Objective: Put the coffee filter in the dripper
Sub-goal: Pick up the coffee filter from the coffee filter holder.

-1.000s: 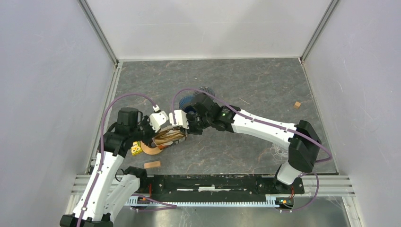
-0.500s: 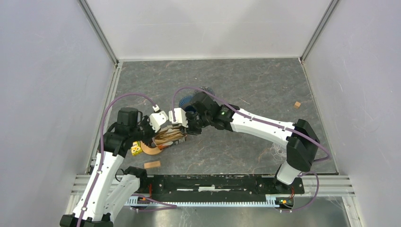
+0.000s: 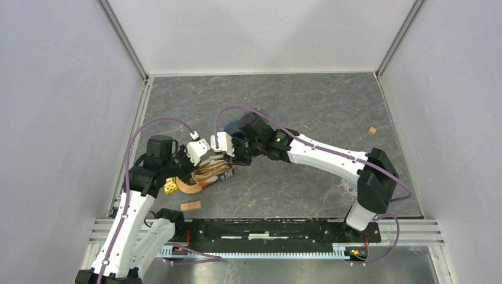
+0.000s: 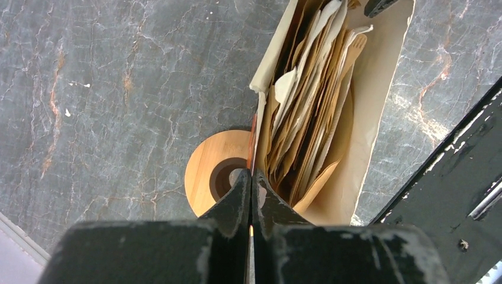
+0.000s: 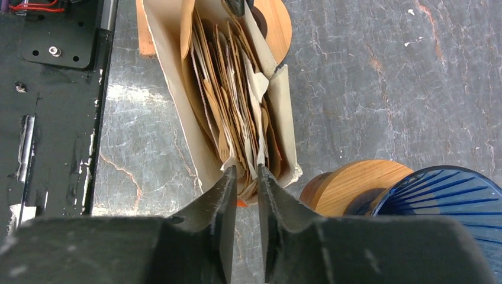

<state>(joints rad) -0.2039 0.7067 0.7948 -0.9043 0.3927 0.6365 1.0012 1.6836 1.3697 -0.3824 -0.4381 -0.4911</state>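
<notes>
A tan packet (image 3: 214,171) of brown coffee filters (image 5: 228,100) lies open at the left of the table. My left gripper (image 4: 250,177) is shut on the packet's thin side wall, just above a wooden disc (image 4: 213,171). At the packet's other end, my right gripper (image 5: 244,173) stands open by a narrow gap, its tips straddling the edges of a few filters. The blue ribbed dripper (image 5: 441,195) sits on a wooden stand (image 5: 355,186) right beside that gripper, and the right arm partly covers the dripper (image 3: 232,126) in the top view.
A yellow object (image 3: 171,187) and a wooden block (image 3: 190,206) lie near the left arm. A small wooden cube (image 3: 372,131) sits far right. The black base rail (image 3: 266,228) runs along the near edge, close to the packet. Walls enclose three sides.
My right gripper has crept slightly farther and to the left along the packet's end. The left arm and the packet have stayed put.
</notes>
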